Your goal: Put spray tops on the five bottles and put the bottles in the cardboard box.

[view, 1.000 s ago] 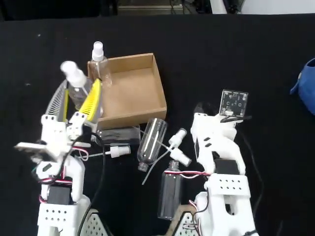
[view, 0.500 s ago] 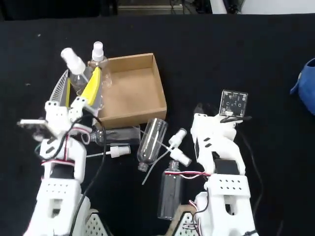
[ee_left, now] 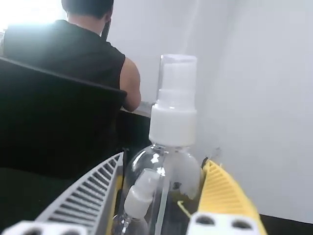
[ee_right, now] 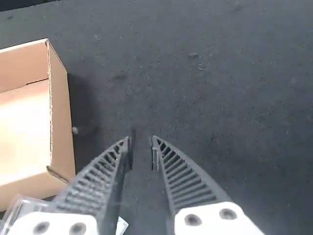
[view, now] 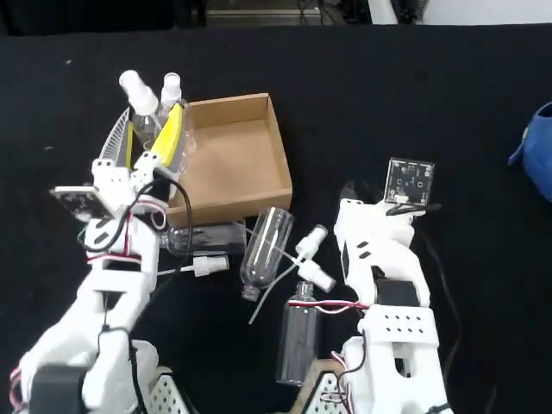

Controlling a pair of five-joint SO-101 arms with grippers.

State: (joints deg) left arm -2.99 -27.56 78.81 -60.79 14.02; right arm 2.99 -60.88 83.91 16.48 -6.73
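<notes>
My left gripper is shut on a clear bottle with a white spray top, held tilted over the far left corner of the cardboard box. In the left wrist view the held bottle sits between the grey and yellow fingers. A second topped bottle stands at that same corner. Three topless bottles lie in front of the box: one, another, a third. Loose spray tops lie among them. My right gripper rests shut above bare cloth.
The table wears a black cloth. A blue object sits at the right edge. The box's right wall stands just beside the right gripper. A person sits far behind in the left wrist view.
The left arm carried the topped bottle farther away and to the right, up against the standing bottle at the box's far left corner. The right arm stayed still.
</notes>
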